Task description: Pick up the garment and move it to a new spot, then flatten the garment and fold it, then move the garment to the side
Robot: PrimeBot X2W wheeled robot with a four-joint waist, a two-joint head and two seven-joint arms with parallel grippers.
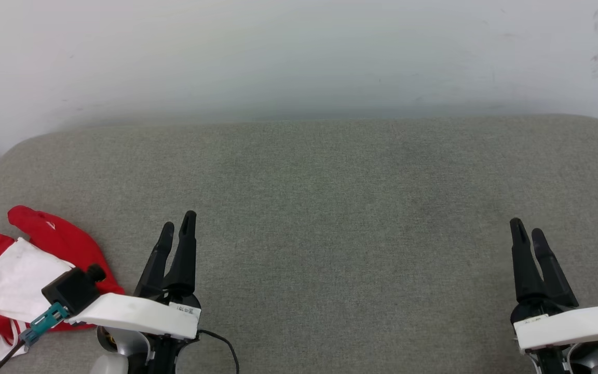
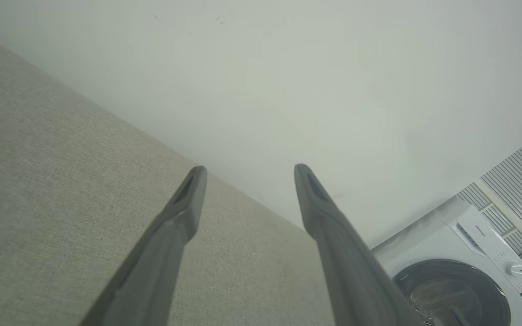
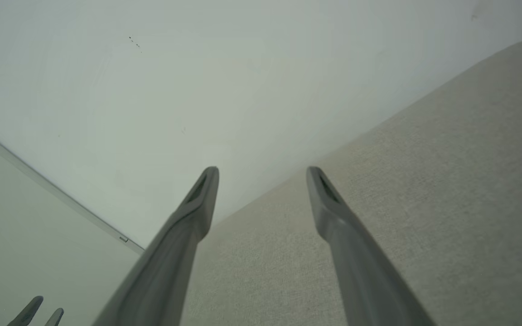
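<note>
The garment (image 1: 55, 236) lies crumpled at the lower left of the head view, red cloth with a white sleeve on top, on the near-left corner of the grey padded bench (image 1: 330, 197). The left wrist's camera block hides part of it.

The left gripper (image 1: 179, 220) hovers just beside the garment to its right, fingers spread and holding nothing. The right gripper (image 1: 526, 227) sits well apart at the lower right, also spread and empty.

The pick-up looks not yet begun. To do it well, the left gripper should probably swing toward the lower left and come down over the raised red fold. It should pinch several layers, not a single edge, then lift high enough that no sleeve drags. The bare middle of the bench looks like a good new spot.
</note>
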